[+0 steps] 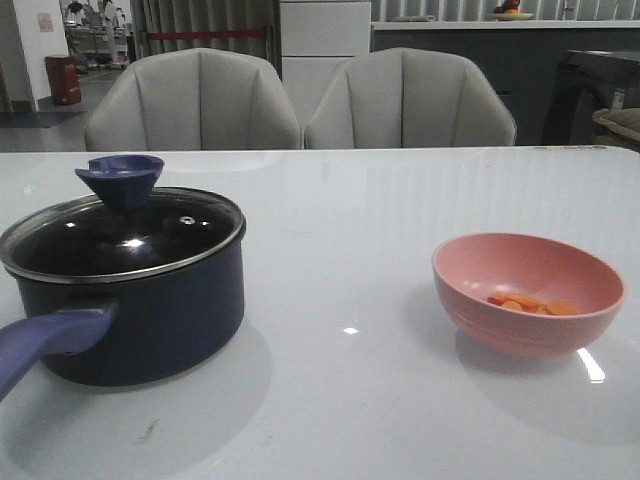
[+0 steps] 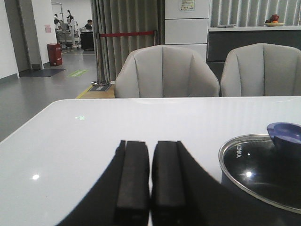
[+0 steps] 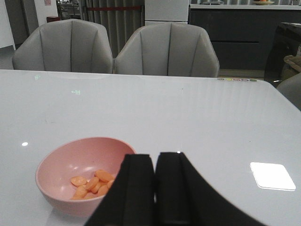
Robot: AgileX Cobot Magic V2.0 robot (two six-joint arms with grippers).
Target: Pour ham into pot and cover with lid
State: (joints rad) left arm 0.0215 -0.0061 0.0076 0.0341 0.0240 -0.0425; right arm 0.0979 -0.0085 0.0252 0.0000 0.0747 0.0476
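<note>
On the white table (image 1: 340,220), well to the right of the dark navy round pot (image 1: 140,320), the orange-pink ham slices (image 1: 533,304) are lying in the pink bowl (image 1: 528,292). The round glass lid (image 1: 120,238) with its purple-blue knob is sitting on the pot already, so it is blocking the pour. Both the left gripper (image 2: 150,181), nearer the lid, and the right gripper (image 3: 155,188), nearer the bowl, are resting slightly open and grasping nothing.

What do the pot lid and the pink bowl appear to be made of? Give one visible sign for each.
The lid: clear glass with a metal rim, since the dark inside shows through and highlights glint. The pink bowl: probably matte plastic or ceramic, opaque and evenly coloured with soft reflections.
</note>
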